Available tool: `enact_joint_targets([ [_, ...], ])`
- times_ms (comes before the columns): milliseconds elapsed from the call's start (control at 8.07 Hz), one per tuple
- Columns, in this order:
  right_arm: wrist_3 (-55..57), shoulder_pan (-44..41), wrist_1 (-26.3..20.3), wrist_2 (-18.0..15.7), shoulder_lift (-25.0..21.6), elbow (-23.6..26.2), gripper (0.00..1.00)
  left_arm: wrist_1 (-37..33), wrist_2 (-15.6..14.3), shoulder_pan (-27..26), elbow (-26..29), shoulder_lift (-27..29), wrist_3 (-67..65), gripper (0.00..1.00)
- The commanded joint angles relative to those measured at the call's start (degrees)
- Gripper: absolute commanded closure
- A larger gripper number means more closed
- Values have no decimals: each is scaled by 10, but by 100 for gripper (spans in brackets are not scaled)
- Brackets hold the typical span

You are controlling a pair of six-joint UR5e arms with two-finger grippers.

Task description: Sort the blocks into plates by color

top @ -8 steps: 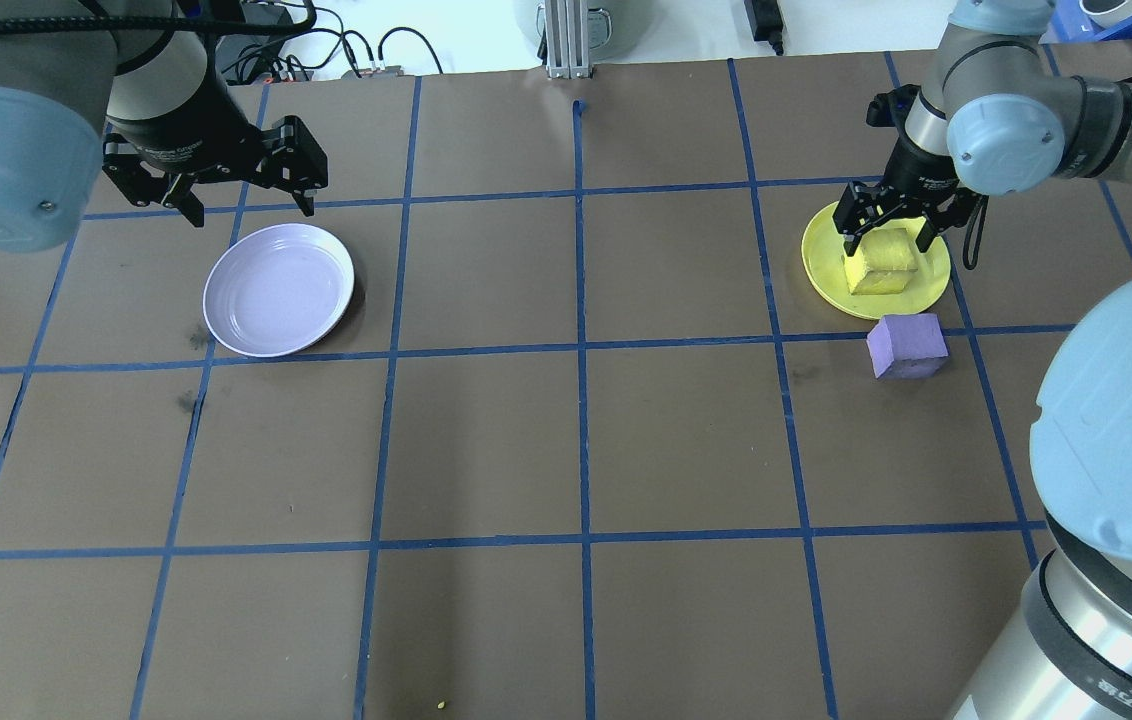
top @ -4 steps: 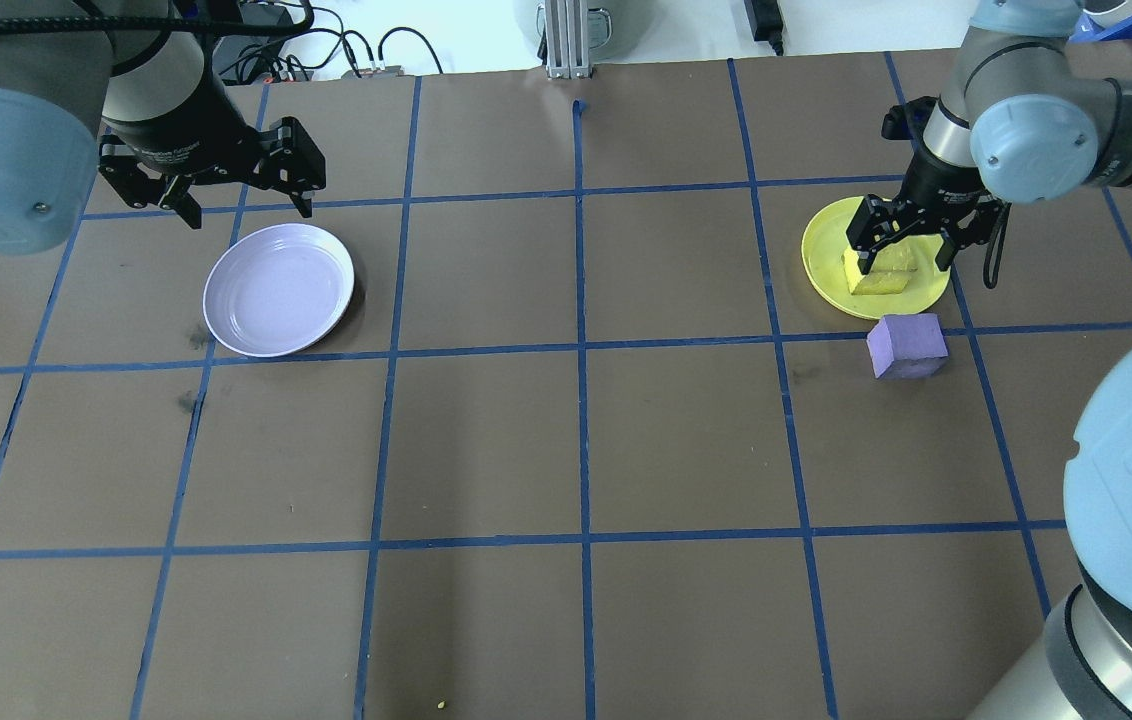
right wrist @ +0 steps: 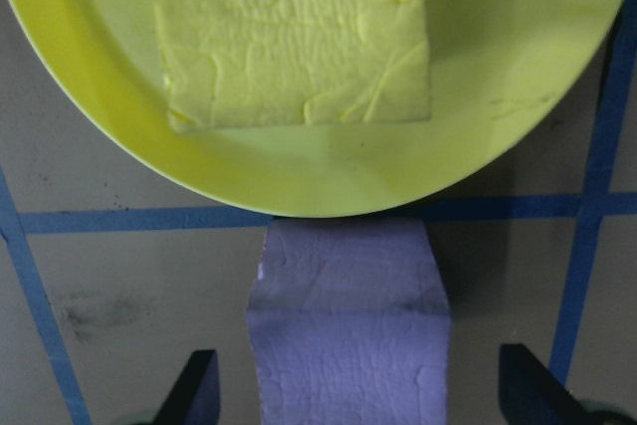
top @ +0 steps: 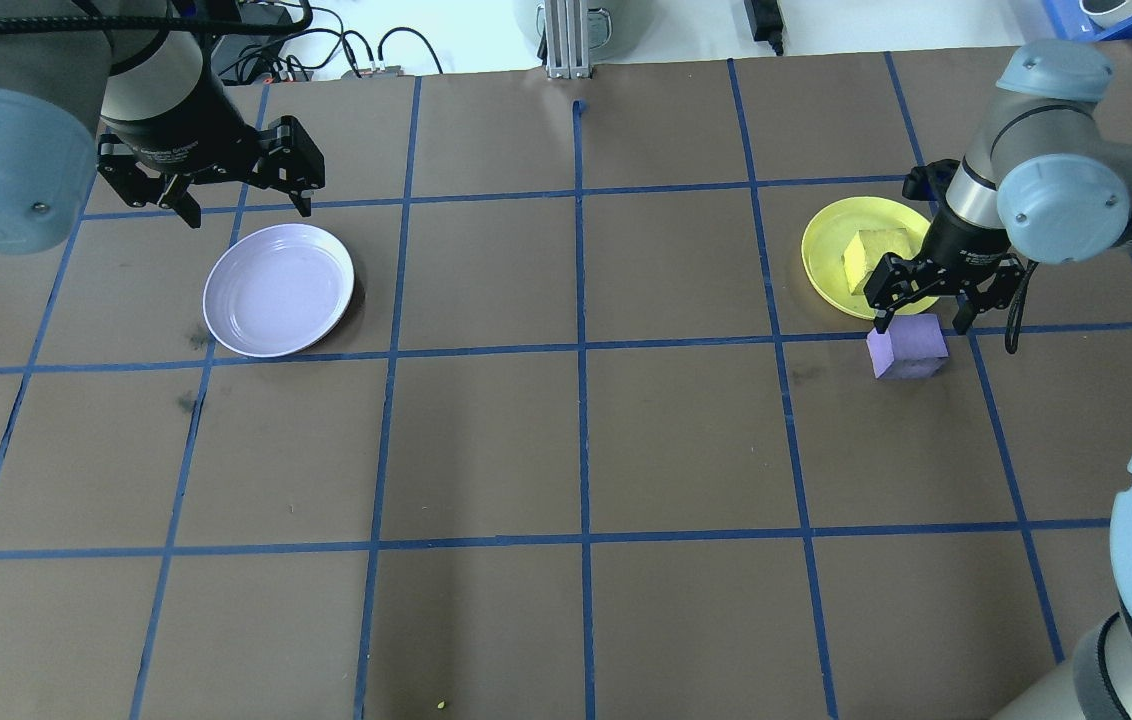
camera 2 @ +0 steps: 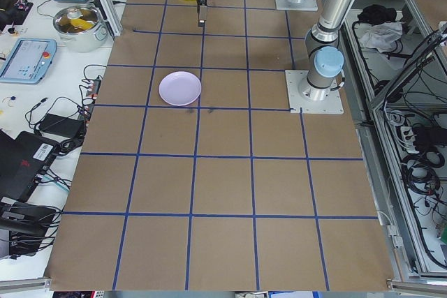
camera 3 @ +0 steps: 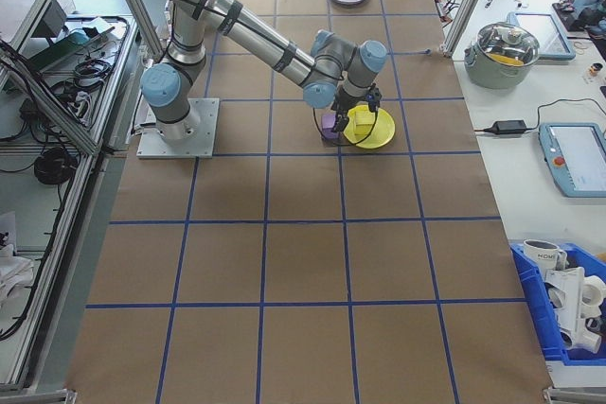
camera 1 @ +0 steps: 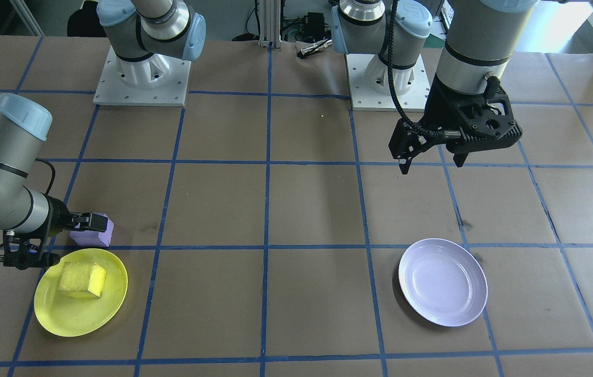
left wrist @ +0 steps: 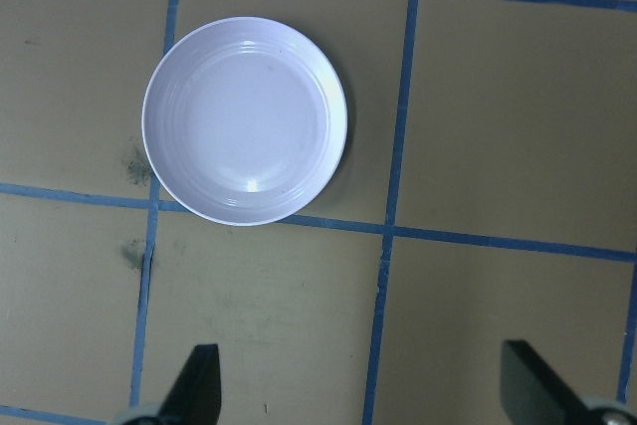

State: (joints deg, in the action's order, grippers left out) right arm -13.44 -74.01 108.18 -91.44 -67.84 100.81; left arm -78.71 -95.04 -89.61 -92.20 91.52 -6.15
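Since the earlier overhead pictures the right jaws (top: pixel 919 320) had left the yellow block (top: pixel 873 259) on the yellow plate (top: pixel 826 262) and come toward the robot's side, so that they now hung over the purple block (top: pixel 908 346). They stood apart, one finger on either side of that block, as the right wrist view showed, with the block between them and not gripped; whether the fingertips reached down to its sides could not be told. The right arm (top: pixel 1066 205) came in from the desk's right edge, its forearm running roughly level and its wrist turned straight down.

The purple block (camera 1: pixel 92 235) sat on the desk (top: pixel 576 450) just beside the yellow plate's (camera 1: pixel 113 298) rim, on the robot's side of it, near the desk's right edge. The yellow block (camera 1: pixel 83 279) lay on the plate, off its middle toward the robot.

The left jaws (top: pixel 239 205) had hardly shifted. They were wide apart and empty, hanging above the desk just on the robot's side of the lavender plate (top: pixel 278 290), clear of it. The left arm (camera 1: pixel 477 42) stood nearly upright over them, wrist pointing down, with a black cable (camera 1: pixel 394 68) looping along it. The lavender plate (left wrist: pixel 244 120) lay on the left half of the desk, toward the far edge, well apart from both blocks, and held nothing.

Blue tape lines (top: pixel 581 350) crossed the brown desk in a grid.
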Motion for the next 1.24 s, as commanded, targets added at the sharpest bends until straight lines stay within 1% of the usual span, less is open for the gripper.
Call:
enact_joint_targets([
  [0,3,2,11,1,3,38,0,-2,-1,0,-1,0,0,0],
  [124,1,2,58,-2,5,48,8,-3,0,1,-1,1,1,0],
  [248,-3,2,74,-2,4,49,45,-2,0,0,-1,1,0,0],
  [372,-2,2,74,-4,2,47,57,-2,-1,1,-1,2,1,0],
  [496,4,1,66,-8,-4,45,61,-2,-1,1,-1,2,0,0],
  [620,6,0,61,-10,-11,46,61,-3,-1,2,-1,2,1,0],
  [744,32,-3,29,-1,-27,45,60,-2,-1,6,-1,2,1,0],
  [868,71,-19,7,17,-49,47,58,-3,-1,8,-1,1,1,0],
  [992,95,-60,-12,30,-60,47,57,-3,-1,9,-1,2,1,0],
  [1116,159,-115,-14,33,-60,46,57,-3,-1,9,-1,2,1,0],
])
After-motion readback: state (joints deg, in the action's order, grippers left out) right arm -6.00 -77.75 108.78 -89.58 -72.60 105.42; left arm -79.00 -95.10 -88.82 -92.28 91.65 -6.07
